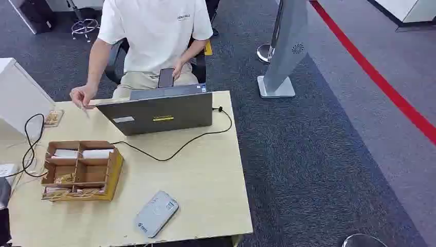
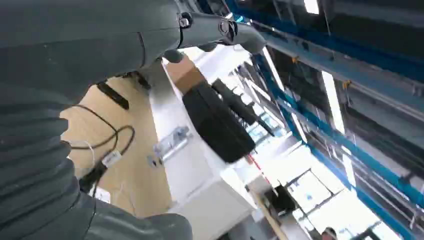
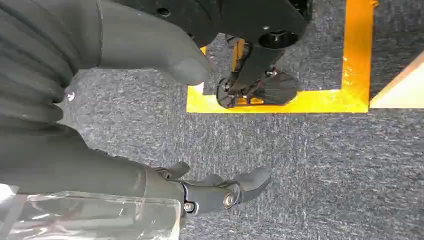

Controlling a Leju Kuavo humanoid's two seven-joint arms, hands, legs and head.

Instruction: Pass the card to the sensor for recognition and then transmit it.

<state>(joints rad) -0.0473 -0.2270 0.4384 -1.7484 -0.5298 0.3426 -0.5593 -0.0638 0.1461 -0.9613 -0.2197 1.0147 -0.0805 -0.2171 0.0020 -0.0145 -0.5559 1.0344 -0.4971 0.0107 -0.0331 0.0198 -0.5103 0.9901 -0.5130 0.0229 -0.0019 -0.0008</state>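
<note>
The left hand (image 2: 150,35), grey with a ribbed cover at the wrist, a thick grey thumb and darker fingers (image 2: 240,35), is raised with its fingers stretched out nearly straight and close together; nothing lies in it. The right hand (image 3: 150,125), of the same grey ribbed build, hangs low, pointing toward the floor. Its thick thumb (image 3: 185,67) stands well apart from its darker fingers (image 3: 235,187), which curl slightly at their tips. Nothing lies between thumb and fingers. A clear plastic sleeve sits along the forearm side of this hand.
</note>
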